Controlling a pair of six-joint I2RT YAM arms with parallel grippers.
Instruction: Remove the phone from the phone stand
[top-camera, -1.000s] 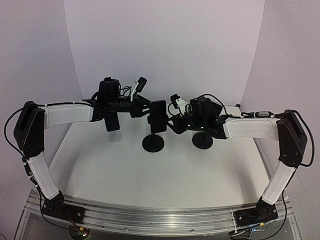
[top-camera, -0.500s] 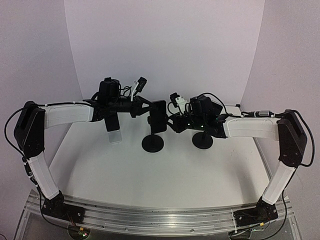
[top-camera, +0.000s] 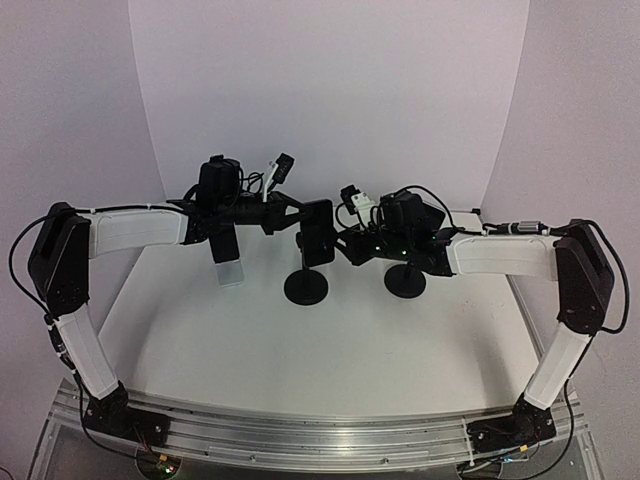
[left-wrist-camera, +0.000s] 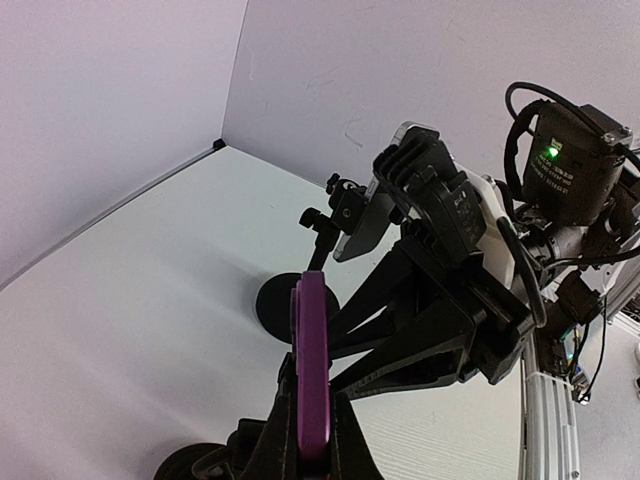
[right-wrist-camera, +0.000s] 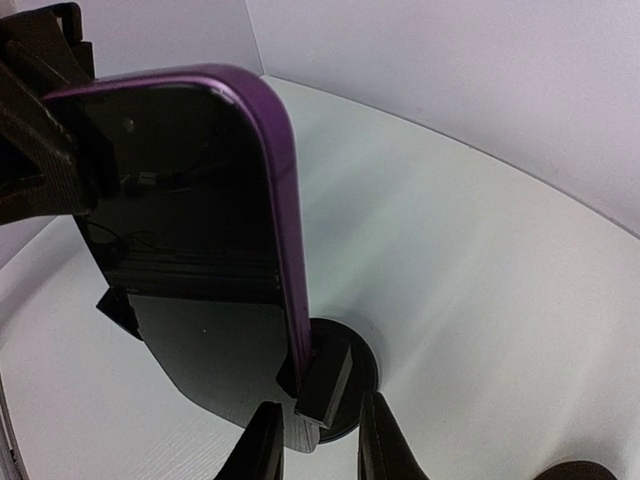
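Note:
The purple phone (top-camera: 318, 232) stands upright in the black phone stand (top-camera: 305, 286) at mid-table. My left gripper (top-camera: 303, 220) is shut on the phone's left edge. In the left wrist view the phone (left-wrist-camera: 312, 350) is pinched edge-on between my fingers (left-wrist-camera: 268, 440). My right gripper (top-camera: 345, 247) is just right of the stand. In the right wrist view its fingers (right-wrist-camera: 265, 445) are apart, either side of the stand's clamp block (right-wrist-camera: 328, 385), which still holds the phone's (right-wrist-camera: 200, 200) lower edge. They do not touch the block.
A second black stand (top-camera: 405, 281) sits under my right arm. It shows in the left wrist view (left-wrist-camera: 285, 305) and carries a grey phone (left-wrist-camera: 365, 215). A pale rectangular object (top-camera: 229, 268) lies under my left forearm. White walls close the back.
My right gripper has stayed in place beside the stand. The phone and my left gripper have hardly moved.

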